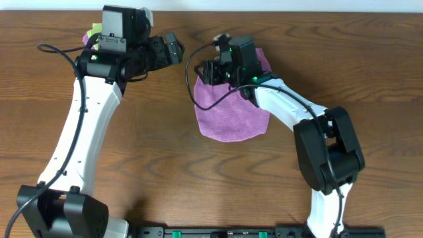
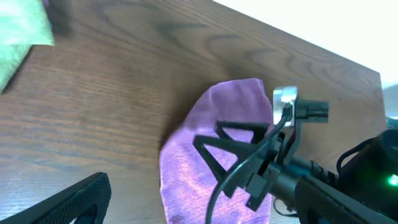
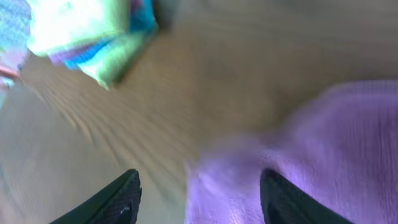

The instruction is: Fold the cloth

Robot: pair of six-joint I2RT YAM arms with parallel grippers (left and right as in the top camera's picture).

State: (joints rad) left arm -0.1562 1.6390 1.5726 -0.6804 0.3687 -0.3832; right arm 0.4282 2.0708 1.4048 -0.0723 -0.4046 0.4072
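Observation:
The lilac cloth (image 1: 231, 116) lies nearly flat but a little wrinkled on the wooden table, a little right of centre. My right gripper (image 1: 207, 71) hovers over its upper left edge. In the right wrist view the right gripper (image 3: 199, 180) is open, one finger over bare wood and the other over the cloth (image 3: 336, 143), whose edge runs between them. The left wrist view shows the cloth (image 2: 186, 174) with the right gripper (image 2: 210, 135) above it. My left gripper (image 1: 176, 47) hangs open to the cloth's upper left, apart from it, holding nothing. Both of its fingers (image 2: 74, 199) show.
A pile of other cloths (image 1: 92, 34), lime-green and blue (image 3: 87, 31), sits at the back left under the left arm. Its green corner (image 2: 18, 31) shows in the left wrist view. The table's far edge (image 1: 297, 12) runs close behind the cloth.

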